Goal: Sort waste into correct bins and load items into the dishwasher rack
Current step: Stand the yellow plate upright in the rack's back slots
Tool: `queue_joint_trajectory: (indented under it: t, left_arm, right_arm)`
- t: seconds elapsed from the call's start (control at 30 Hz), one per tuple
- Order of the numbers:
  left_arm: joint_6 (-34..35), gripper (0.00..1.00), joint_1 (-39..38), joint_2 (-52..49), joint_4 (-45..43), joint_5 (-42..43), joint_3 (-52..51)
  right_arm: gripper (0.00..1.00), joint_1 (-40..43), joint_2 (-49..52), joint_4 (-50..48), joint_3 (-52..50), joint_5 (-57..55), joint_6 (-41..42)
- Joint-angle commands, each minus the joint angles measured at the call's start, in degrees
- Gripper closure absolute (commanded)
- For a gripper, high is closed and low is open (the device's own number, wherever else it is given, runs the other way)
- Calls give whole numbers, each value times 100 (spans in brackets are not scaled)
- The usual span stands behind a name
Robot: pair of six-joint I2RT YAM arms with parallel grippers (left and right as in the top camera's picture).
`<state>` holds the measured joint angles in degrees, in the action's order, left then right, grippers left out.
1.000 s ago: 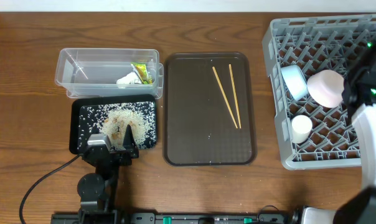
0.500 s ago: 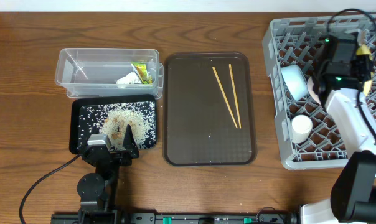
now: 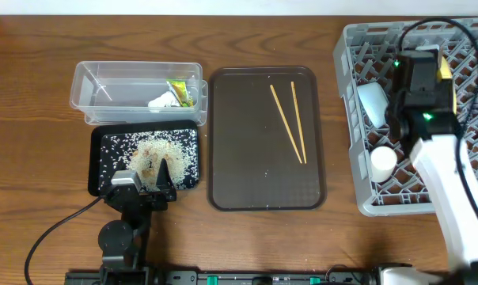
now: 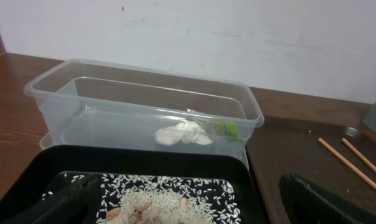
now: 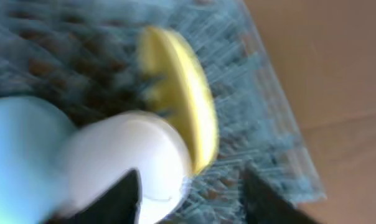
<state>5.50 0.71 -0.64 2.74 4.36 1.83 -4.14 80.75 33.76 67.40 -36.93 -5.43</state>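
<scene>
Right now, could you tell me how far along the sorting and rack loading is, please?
Done: wrapper and white scrap lie in the clear tub, rice in the black tray; plate, white bowl and blue bowl sit in the rack. In hand: nothing; left tool and right tool look open. Left: two chopsticks on the brown tray.
</scene>
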Motion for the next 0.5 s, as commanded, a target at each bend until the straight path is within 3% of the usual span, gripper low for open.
queue_joint_trajectory:
  t: [0.0, 0.1, 0.23, 0.47]
  left_arm:
    - [-76, 6, 28, 31, 79, 59, -160]
    - [-76, 7, 28, 31, 79, 59, -160]
    - [-76, 7, 28, 31, 79, 59, -160]
    - [-76, 7, 28, 31, 79, 59, -160]
  right_arm:
    - [73, -114, -225, 741, -2, 2245, 1829]
    - [98, -118, -116, 1497, -46, 2669, 2643]
    - [99, -107, 127, 1864, -225, 1961, 3136]
    - [99, 15, 380, 1589, -264, 1134, 3434]
